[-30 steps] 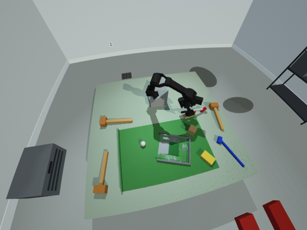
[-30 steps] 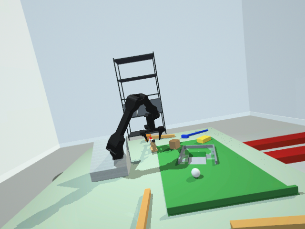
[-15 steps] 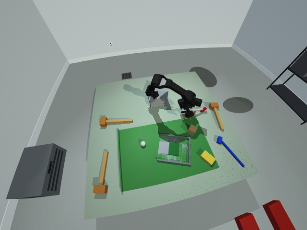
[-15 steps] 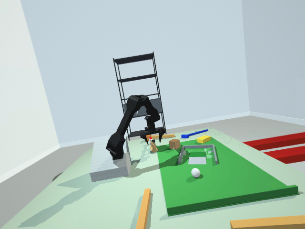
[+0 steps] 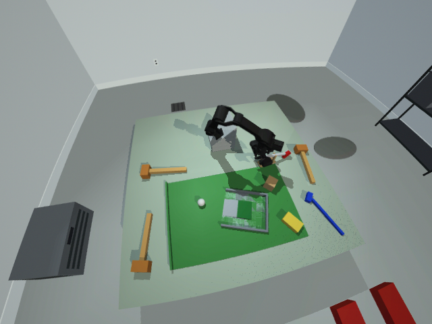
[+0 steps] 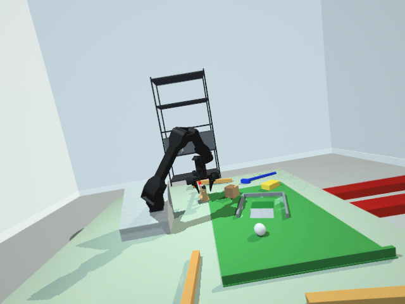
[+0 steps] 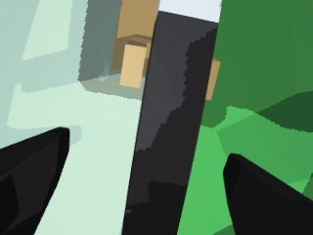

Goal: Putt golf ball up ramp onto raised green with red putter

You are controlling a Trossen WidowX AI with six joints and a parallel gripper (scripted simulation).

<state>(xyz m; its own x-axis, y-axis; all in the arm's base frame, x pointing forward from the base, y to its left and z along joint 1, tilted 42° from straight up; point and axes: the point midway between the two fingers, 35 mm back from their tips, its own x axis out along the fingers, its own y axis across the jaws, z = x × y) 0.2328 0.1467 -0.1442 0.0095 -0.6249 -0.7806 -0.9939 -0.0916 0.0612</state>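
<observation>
The black arm reaches from its grey base block (image 5: 223, 139) out to the far edge of the green putting mat (image 5: 195, 240), with the gripper (image 7: 147, 190) lowered over the red putter (image 5: 281, 153). In the wrist view the putter's dark grip (image 7: 171, 144) runs lengthwise between the two black fingers, each of which stands apart from it with pale table or green mat showing in the gap, so the jaws are partly spread around the handle and are not yet pinching it. The putter lies propped on a small tan wooden stand (image 6: 204, 195) just off the mat's edge, its red head (image 5: 286, 153) pointing away from the arm toward a wooden mallet (image 5: 304, 162). A small cardboard box (image 5: 270, 182) sits on the mat just beside the stand. The white golf ball (image 5: 201, 202) rests on the mat, well apart from the gripper, on the other side of the grey-walled raised green (image 5: 245, 210) and its ramp (image 6: 262, 213). A yellow block (image 5: 292, 221) sits on the mat's corner, and a blue putter (image 5: 324, 212) lies beyond it on the pale table (image 5: 146, 146).
</observation>
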